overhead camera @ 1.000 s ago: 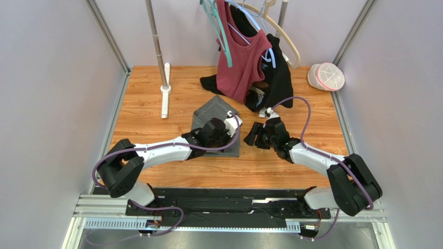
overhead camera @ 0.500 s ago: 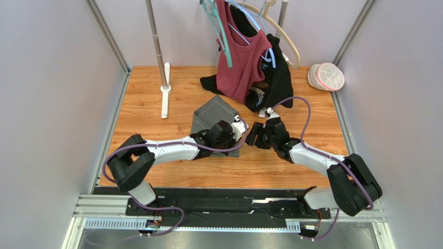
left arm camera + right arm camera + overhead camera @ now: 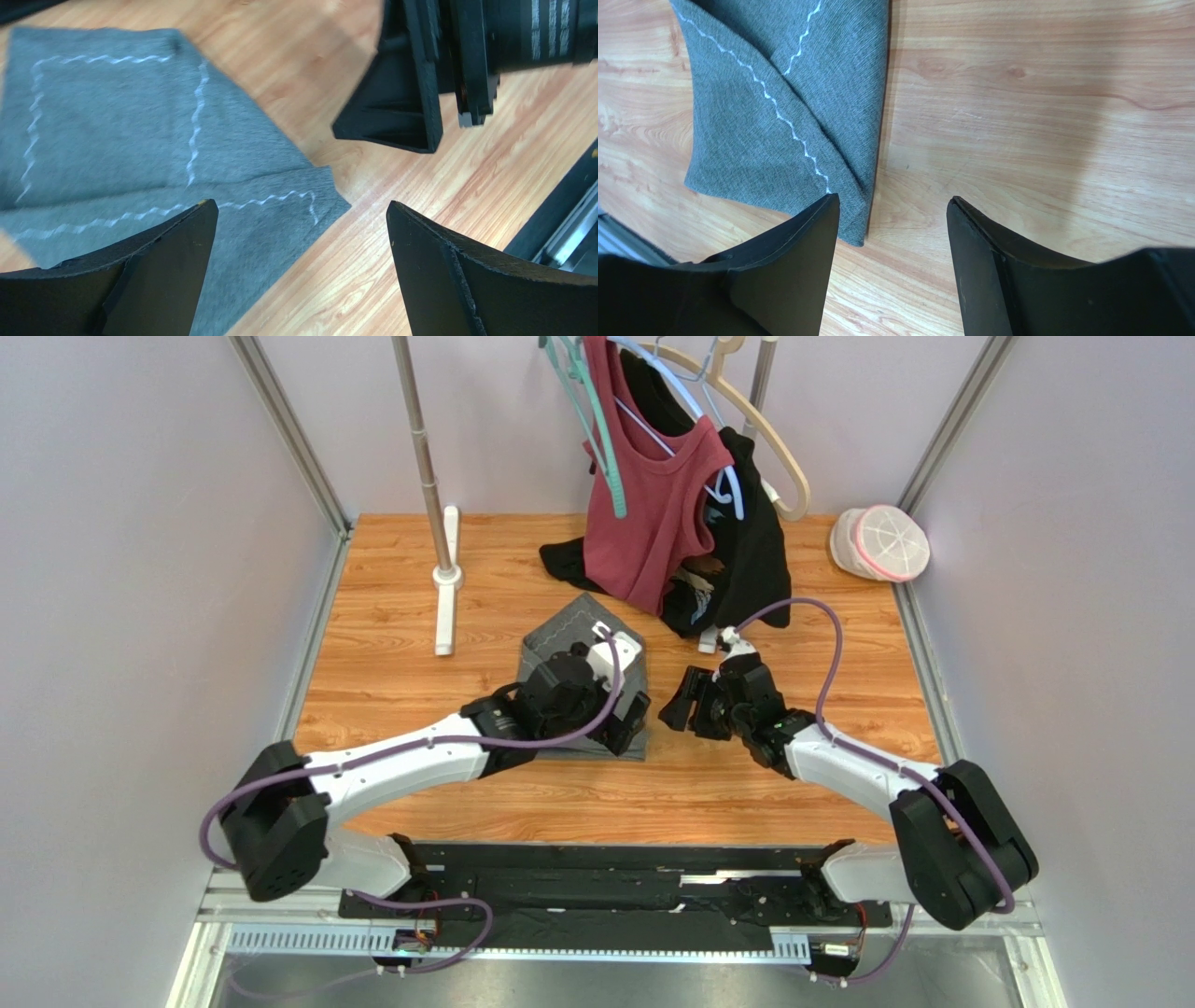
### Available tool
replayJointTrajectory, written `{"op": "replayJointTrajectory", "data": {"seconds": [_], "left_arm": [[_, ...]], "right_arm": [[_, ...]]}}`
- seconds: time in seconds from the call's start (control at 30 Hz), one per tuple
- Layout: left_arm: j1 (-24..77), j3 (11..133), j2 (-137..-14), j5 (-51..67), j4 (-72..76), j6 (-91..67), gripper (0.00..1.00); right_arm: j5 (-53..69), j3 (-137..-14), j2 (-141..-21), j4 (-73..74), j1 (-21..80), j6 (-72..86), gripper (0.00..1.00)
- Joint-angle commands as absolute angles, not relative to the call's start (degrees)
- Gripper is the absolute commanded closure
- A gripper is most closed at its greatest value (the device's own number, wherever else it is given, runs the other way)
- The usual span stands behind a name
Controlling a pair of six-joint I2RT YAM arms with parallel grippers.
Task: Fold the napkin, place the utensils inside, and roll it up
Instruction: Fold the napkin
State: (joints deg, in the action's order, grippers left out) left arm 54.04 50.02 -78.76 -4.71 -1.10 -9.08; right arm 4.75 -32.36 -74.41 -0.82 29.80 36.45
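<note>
1. Jaws first: the left gripper [image 3: 298, 208] is spread wide and released, with nothing between its fingers [image 3: 161, 273]. It hangs well above the right side of the napkin [image 3: 126, 140].
2. The right gripper [image 3: 894, 203] is parted too and grasps nothing. Bare wood and a corner of the napkin show in its gap, and the napkin's straight edge runs just beside one finger.
3. The napkin lies folded on the wooden table [image 3: 407, 616], about mid-table. It is grey with pale wavy stitching, and one layer laps over another so the stitch lines cross.
4. From above, the left arm's wrist covers most of the cloth, so only its far part and a thin near strip show.
5. I cannot tell whether anything sits inside the fold, because the layers lie shut against each other in both wrist views.
6. The two grippers are near each other but apart. In the left wrist view the right one looms at the top right, cut off by the frame.
7. At the back hang a maroon garment [image 3: 652, 504] and a black garment [image 3: 755, 546], their tops cut off by the frame and their lower ends bunched on the wood.
8. A metal pole [image 3: 421, 448] rises from a white foot on the left. In the far right corner sits a pale round container [image 3: 881, 543] with something pinkish on top, too small to make out further.
</note>
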Motion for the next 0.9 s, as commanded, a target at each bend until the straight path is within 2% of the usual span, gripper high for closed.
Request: {"op": "replayJointTrajectory", "data": {"seconds": [0.0, 0.2, 0.33, 0.7, 0.8, 0.87], "left_arm": [[49.1, 47.0, -73.2, -11.2, -6.7, -17.8, 0.01], [37.0, 38.3, -67.8, -9.0, -9.7, -29.6, 0.01], [27.7, 32.0, -64.9, -0.4, -6.0, -34.1, 0.01], [21.1, 24.3, -66.6, 6.2, 3.1, -39.1, 0.01], [20.3, 22.1, -67.1, 8.3, 7.8, -41.7, 0.01], [20.3, 21.5, -67.7, 8.9, 9.6, -42.9, 0.01]], "right_arm": [[9.9, -33.4, -77.0, -4.2, 30.2, 37.6, 0.38], [14.8, -31.1, -80.7, -9.2, 31.4, 41.3, 0.37], [16.4, -30.6, -83.1, -12.3, 31.7, 43.3, 0.38], [16.9, -32.6, -89.1, -13.2, 32.7, 44.7, 0.4], [15.6, -32.5, -89.4, -12.7, 32.9, 45.0, 0.42], [14.8, -32.6, -89.6, -11.8, 33.0, 44.6, 0.47]]}}
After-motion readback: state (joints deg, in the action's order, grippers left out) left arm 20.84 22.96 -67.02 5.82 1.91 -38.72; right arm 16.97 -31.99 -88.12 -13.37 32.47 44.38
